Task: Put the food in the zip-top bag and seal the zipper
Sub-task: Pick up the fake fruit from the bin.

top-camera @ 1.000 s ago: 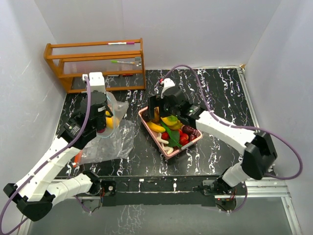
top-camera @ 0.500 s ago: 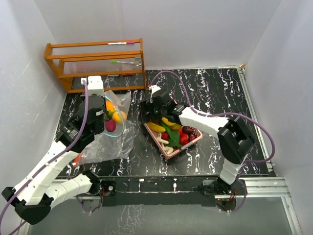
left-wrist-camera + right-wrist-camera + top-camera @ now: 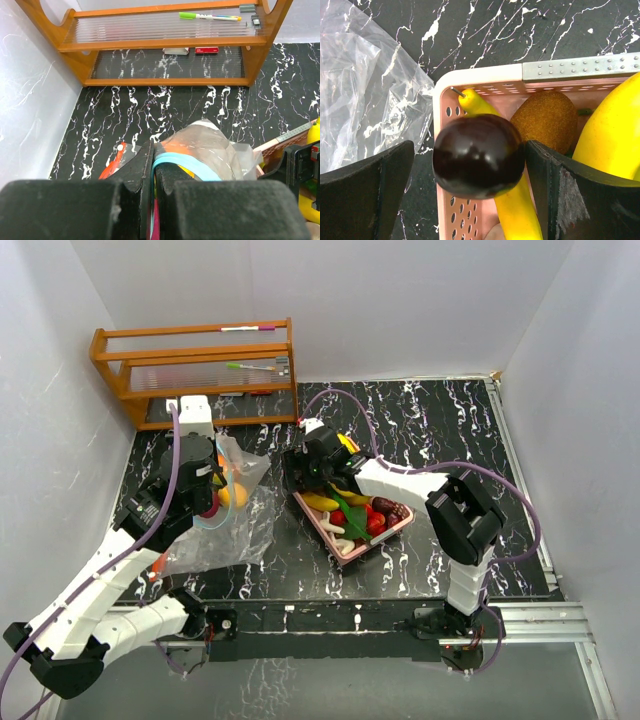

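My left gripper point(image 3: 153, 150) is shut on the blue zipper rim point(image 3: 185, 162) of the clear zip-top bag point(image 3: 225, 530), holding its mouth up. Orange and yellow food point(image 3: 232, 492) shows inside the bag. My right gripper point(image 3: 315, 465) hangs over the left corner of the pink tray point(image 3: 318, 523), its jaws wide open. A dark purple plum point(image 3: 479, 155) lies between them, close against the right finger point(image 3: 555, 190), with a gap to the left finger point(image 3: 370, 190). Under it are a banana point(image 3: 520, 220), a brown kiwi point(image 3: 547, 117) and a large yellow fruit point(image 3: 615, 125).
A wooden shelf point(image 3: 200, 370) with pens stands at the back left by the wall. A red item point(image 3: 114, 160) lies on the black marbled table beside the bag. More food point(image 3: 375, 515) fills the tray. White walls close in left, back and right.
My right gripper has come down over the tray's left corner, still open. The left gripper has kept its hold on the bag's rim, which shifted slightly.
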{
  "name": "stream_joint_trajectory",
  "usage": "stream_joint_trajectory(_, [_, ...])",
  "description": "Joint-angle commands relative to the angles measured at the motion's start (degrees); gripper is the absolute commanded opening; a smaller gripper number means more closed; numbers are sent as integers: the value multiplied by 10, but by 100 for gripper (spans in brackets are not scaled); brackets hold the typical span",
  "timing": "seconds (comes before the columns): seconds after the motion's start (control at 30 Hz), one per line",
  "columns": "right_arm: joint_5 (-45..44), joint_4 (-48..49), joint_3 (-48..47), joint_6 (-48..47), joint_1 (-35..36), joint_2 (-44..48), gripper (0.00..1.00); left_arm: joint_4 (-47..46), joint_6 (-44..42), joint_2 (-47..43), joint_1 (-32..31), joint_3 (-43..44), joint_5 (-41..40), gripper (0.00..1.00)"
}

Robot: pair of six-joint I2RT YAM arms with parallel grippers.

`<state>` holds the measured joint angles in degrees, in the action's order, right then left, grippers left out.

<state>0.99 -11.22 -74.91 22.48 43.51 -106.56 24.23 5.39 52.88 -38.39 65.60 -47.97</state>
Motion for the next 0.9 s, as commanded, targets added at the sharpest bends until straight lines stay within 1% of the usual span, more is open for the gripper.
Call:
stream_joint_trajectory(0.0, [-18,34,-19,-9,-1,-5,93,-5,4,-8,2,0,-1,0])
stream_joint_trajectory(0.07, [-24,38,-14,-11,0,-1,86,-5,4,-9,2,0,0,0])
stream_joint_trajectory(0.17, [-30,46,-4,-14,-1,11,81,-4,3,-9,2,0,-2,0])
stream_joint_trajectory(0.23, [-29,47,-1,-17,-1,19,80,-4,4,-8,2,-1,-1,0])
stream_joint_trajectory(0.3, [-29,45,0,-21,-1,24,72,-5,4,-8,2,-2,0,0])
stream_joint_trajectory(0.33, [-26,43,1,-23,0,26,72,-6,5,-8,2,-2,0,0])
stream_joint_trajectory(0.37, [-22,39,0,-26,-1,28,72,-6,5,-8,2,-2,0,0])
stream_joint_trajectory(0.43, [-14,29,4,-29,-1,39,76,-6,6,-6,2,-2,1,0])
stream_joint_trajectory(0.53, [-21,26,24,-24,1,82,81,-7,6,-4,2,-3,2,0])
stream_joint_trajectory(0.7, [-54,25,49,-4,8,138,82,-12,7,1,2,-4,6,0])
stream_joint_trajectory(0.8, [-71,5,41,2,9,131,83,-11,11,5,2,-2,11,0])
stream_joint_trajectory(0.87, [-59,-14,29,8,8,113,83,-10,13,6,2,0,15,0])
